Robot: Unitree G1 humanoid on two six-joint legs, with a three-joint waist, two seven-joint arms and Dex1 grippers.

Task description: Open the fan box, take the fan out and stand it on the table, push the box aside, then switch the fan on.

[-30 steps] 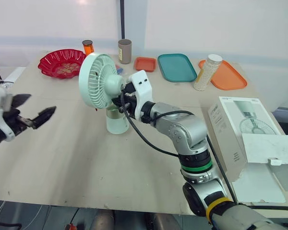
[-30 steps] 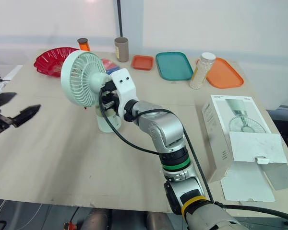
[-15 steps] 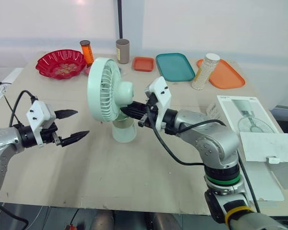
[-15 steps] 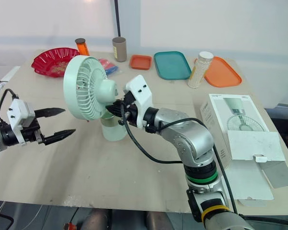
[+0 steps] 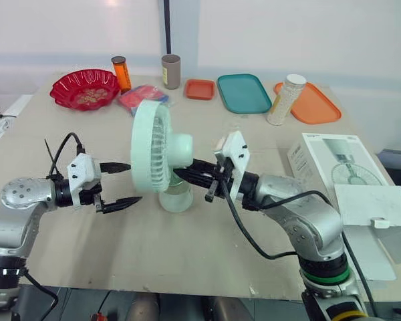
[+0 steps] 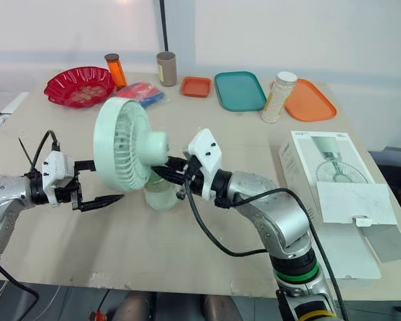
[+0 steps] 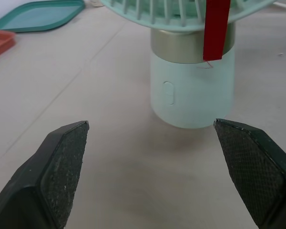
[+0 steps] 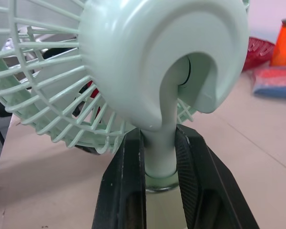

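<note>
Fan lower now; left gripper nearer

Along the far side of the desk stand a red bowl, an orange bottle, a brown cup, a small orange tray, a teal tray and a large orange tray. A white-capped jar stands at the large tray's left edge. A red-and-blue packet lies near the bowl.

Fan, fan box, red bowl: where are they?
fan [image 5: 150, 150], left eye view, its round grille.
fan box [image 5: 329, 150], left eye view, its top face.
red bowl [image 5: 64, 84], left eye view, its inner wall.
</note>
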